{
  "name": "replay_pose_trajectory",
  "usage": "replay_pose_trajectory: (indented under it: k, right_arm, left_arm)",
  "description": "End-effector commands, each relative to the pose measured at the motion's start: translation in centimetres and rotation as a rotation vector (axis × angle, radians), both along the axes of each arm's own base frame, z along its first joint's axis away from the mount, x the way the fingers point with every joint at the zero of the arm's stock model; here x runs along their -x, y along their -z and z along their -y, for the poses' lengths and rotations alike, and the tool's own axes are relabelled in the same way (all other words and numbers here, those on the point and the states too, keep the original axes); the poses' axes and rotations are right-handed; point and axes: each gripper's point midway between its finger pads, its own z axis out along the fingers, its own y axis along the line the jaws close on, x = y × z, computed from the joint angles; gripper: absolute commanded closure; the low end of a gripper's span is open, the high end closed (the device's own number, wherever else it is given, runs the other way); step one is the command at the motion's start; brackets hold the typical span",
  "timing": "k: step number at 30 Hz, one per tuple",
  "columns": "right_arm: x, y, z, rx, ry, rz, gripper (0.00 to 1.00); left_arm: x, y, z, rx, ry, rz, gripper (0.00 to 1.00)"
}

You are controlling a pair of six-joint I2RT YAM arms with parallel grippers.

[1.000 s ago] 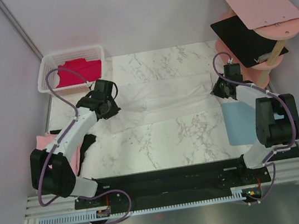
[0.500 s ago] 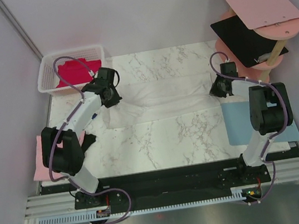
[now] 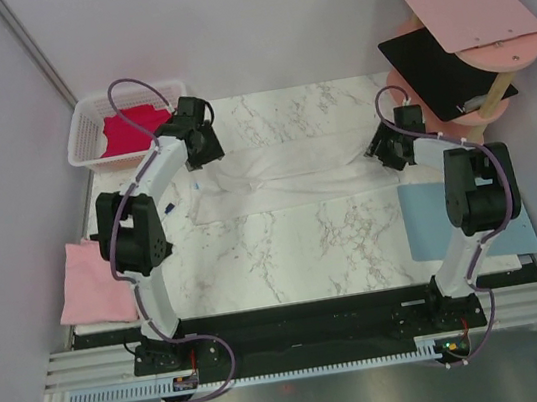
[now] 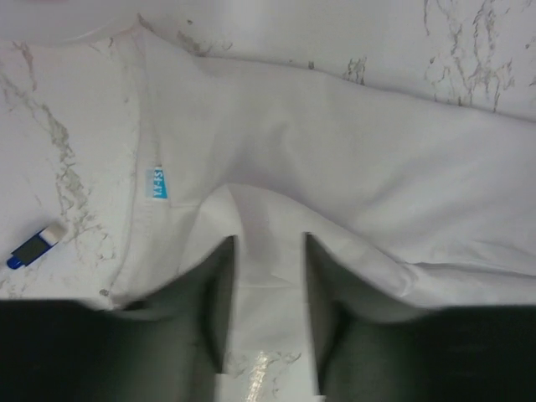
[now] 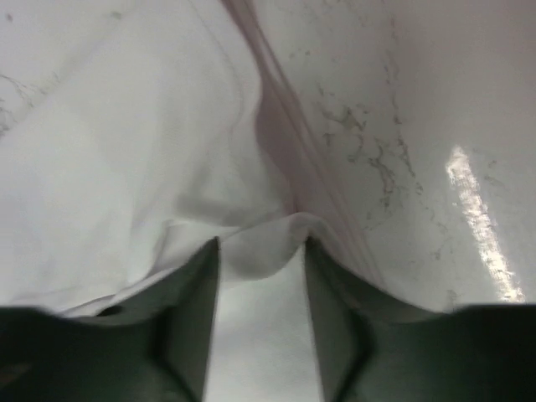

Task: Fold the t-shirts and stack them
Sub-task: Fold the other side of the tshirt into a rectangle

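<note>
Across the far half of the marble table (image 3: pixel 286 249) lies the white t-shirt (image 3: pixel 289 170), folded into a long band. The left gripper (image 4: pixel 266 243) and right gripper (image 5: pixel 261 243) sit at its opposite ends, jaws parted over the cloth, apparently not pinching it.

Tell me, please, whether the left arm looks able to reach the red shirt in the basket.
Probably yes: the left gripper sits just beside the basket, whose red shirt lies uncovered; its parted fingers are empty.

left gripper (image 4: pixel 266 243) — jaws apart | right gripper (image 5: pixel 260 247) — jaws apart
</note>
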Motion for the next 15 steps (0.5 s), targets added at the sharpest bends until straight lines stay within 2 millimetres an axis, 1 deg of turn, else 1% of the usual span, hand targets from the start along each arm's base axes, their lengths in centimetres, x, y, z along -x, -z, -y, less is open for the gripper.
replay_pose_trajectory:
  k: [1, 2, 3, 4, 5, 6, 7, 8, 9, 10, 11, 13, 14, 15]
  right_arm:
    - [-0.6, -2.2, -0.1, 0.004, -0.032, 0.098, 0.09]
    - [-0.8, -3.3, -0.2, 0.016, -0.048, 0.143, 0.02]
    - [-0.9, -4.3, -0.2, 0.034, -0.051, 0.183, 0.02]
    - [-0.5, -6.0, -0.3, 0.05, -0.052, 0.224, 0.02]
    - [-0.4, -6.8, -0.1, 0.076, -0.062, 0.245, 0.02]
    - [-0.2, -7.5, 0.2, 0.1, -0.049, 0.262, 0.02]
    - [0.1, -8.8, 0.4, 0.112, -0.047, 0.289, 0.02]
    - [0.3, -9.1, 0.3, 0.117, -0.052, 0.293, 0.02]
    - [0.5, -9.6, -0.9, 0.119, -0.084, 0.301, 0.02]
    - [0.7, -10.2, -0.9, 0.122, -0.087, 0.314, 0.02]
    - [0.9, -10.4, -1.0, 0.121, -0.088, 0.321, 0.02]
    - [1.3, -10.7, -1.1, 0.118, -0.086, 0.328, 0.02]
    - [1.3, -10.8, -1.2, 0.115, -0.089, 0.333, 0.02]
    - [1.4, -10.9, -1.3, 0.113, -0.091, 0.333, 0.02]
  left_arm:
    - [-2.3, -1.0, 0.6, 0.017, 0.063, 0.028, 0.19]
    - [-2.5, -1.3, 0.4, 0.007, 0.05, 0.038, 0.08]
    - [-2.3, -2.2, 0.3, 0.005, 0.049, 0.055, 0.01]
    - [-2.1, -2.5, 0.2, 0.007, 0.051, 0.061, 0.0]
    - [-1.9, -3.1, 0.3, 0.015, 0.057, 0.071, 0.0]
    - [-1.3, -2.9, 0.4, 0.02, 0.067, 0.062, 0.0]
    - [-0.8, -4.2, 0.6, 0.035, 0.083, 0.09, 0.0]
    - [-0.4, -4.3, 0.9, 0.048, 0.096, 0.092, 0.0]
    - [0.6, -3.6, 1.7, 0.075, 0.126, 0.077, 0.0]
    - [1.2, -4.4, 2.1, 0.094, 0.142, 0.094, 0.01]
    - [2.5, -3.3, 3.3, 0.113, 0.177, 0.067, 0.01]
    - [3.1, -3.3, 4.6, 0.145, 0.211, 0.088, 0.06]
    - [4.2, -2.5, 5.8, 0.171, 0.245, 0.065, 0.09]
    - [4.2, -2.2, 6.4, 0.187, 0.25, 0.069, 0.16]
